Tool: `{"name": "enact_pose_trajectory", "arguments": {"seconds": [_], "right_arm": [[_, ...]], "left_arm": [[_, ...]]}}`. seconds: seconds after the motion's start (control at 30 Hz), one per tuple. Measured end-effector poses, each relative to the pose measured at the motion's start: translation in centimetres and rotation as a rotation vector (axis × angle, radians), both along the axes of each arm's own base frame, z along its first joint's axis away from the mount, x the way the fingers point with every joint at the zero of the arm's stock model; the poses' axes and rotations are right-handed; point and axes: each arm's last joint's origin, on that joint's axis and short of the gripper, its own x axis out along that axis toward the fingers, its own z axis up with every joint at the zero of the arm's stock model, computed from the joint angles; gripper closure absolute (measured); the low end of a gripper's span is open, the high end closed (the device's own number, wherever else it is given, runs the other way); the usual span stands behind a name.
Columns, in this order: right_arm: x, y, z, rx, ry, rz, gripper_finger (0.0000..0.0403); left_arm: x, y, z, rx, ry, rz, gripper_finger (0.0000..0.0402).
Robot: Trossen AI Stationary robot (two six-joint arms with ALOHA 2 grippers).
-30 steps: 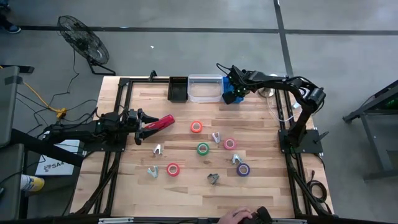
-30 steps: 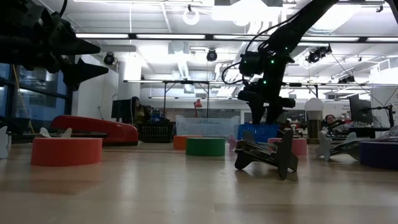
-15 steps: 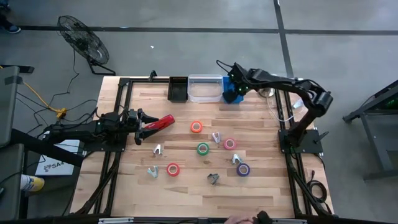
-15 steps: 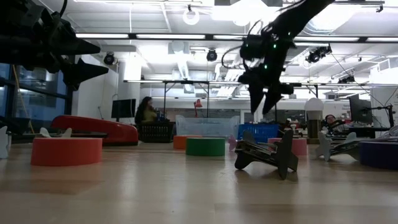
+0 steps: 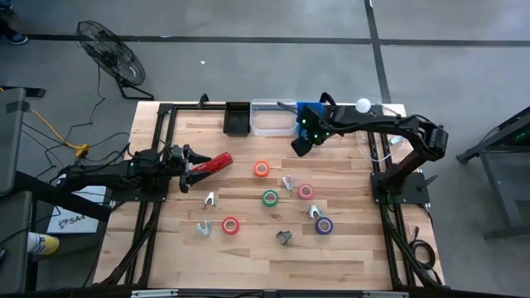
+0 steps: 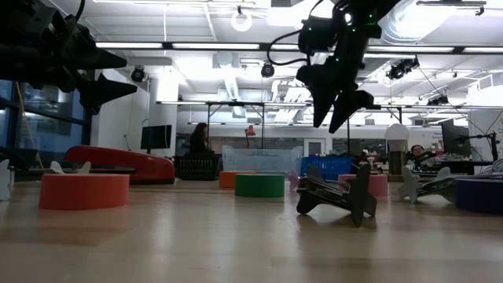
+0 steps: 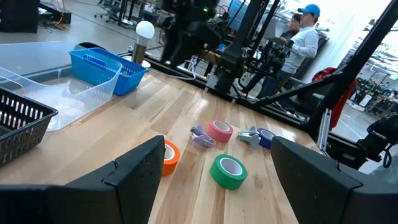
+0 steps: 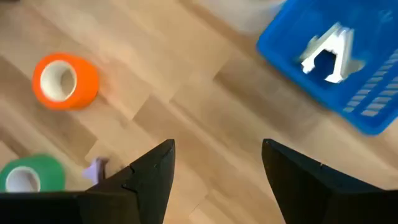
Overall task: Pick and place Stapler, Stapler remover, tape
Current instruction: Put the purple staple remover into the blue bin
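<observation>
At frame's left the stapler (image 5: 210, 165) lies on the worktop, long axis probably running rightward-upward, just beside the left end effector (image 5: 187, 166), fingers apart and empty; right end effector (image 5: 299, 147) hovers upper-centre, apart, farther.

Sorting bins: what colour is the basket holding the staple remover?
Blue basket, with a white staple remover inside; clearest in the right wrist view.

A wooden table (image 5: 248, 257) carries a red stapler (image 5: 214, 163), tape rolls in orange (image 5: 262, 169), green (image 5: 270, 198), pink (image 5: 305, 192), red (image 5: 230, 225) and purple (image 5: 324, 225), scattered staple removers (image 5: 284, 238), and three bins along the far edge: black (image 5: 237, 118), clear (image 5: 272, 117), blue (image 5: 308, 116).
</observation>
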Motion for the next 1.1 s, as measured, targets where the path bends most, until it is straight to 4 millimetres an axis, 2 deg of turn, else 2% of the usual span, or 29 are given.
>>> {"name": "enact_pose_trajectory", "arguments": {"seconds": [0.33,0.57,0.8,1.1], "right_arm": [[1.2,4.5,-0.2,0.011,0.025,-0.025,0.0169],[2.2,6.8,-0.8,0.004,0.014,-0.070,0.0125],[3.0,8.3,-1.8,0.007,0.027,-0.101,0.0080],[4.6,8.9,-4.1,0.048,0.030,-0.096,0.0075]], "left_arm": [[0.0,0.0,0.0,0.000,0.000,0.000,0.0111],[0.0,0.0,0.0,0.000,0.000,0.000,0.0111],[0.0,0.0,0.0,0.000,0.001,0.000,0.0111],[0.0,0.0,0.0,0.000,0.000,0.000,0.0111]]}}
